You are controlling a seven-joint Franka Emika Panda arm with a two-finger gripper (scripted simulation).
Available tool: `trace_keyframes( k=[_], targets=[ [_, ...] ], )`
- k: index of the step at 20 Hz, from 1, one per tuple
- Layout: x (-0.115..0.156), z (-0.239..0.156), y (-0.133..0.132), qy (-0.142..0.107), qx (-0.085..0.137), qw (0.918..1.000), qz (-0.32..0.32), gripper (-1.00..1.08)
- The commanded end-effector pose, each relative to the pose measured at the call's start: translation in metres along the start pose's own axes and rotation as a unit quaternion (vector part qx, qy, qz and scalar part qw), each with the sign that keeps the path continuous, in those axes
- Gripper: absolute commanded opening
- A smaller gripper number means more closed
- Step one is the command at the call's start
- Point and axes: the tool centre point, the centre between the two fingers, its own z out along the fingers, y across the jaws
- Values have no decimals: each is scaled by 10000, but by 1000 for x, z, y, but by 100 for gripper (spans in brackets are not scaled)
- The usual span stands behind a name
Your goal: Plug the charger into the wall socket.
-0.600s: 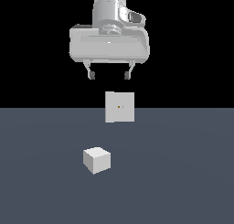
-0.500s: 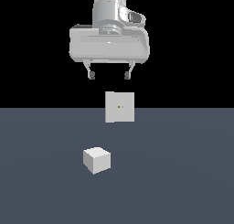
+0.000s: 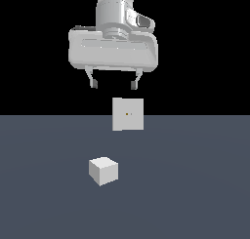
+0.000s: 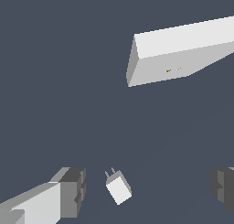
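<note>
Jaws spread wide, empty, above the charger (image 3: 103, 170).

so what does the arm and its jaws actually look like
The gripper has a wide, rounded, pale grey-white body beneath a cylindrical white wrist. Two short, thin grey jaws with dark tips hang from it; the wrist view shows their blocky grey pads. No cables, markings or sleeves are visible.

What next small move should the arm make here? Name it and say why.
Probably lower the open gripper straight toward the charger. It hangs high above the floor with nothing between its fingers, while the charger lies free on the floor, apart from the wall socket. The wrist view shows the charger between the fingers' line already.
</note>
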Motion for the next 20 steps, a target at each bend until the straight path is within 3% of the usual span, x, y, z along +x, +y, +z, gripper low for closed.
trace_keyframes(
  k=[1,9,20],
  targets=[
    [-7,7,-3,16,10,9998,-196,100],
    [-40,40,-15,105,60,9936,-1124,100],
    [-85,85,-20,220,130,9719,-2340,100]
  ],
)
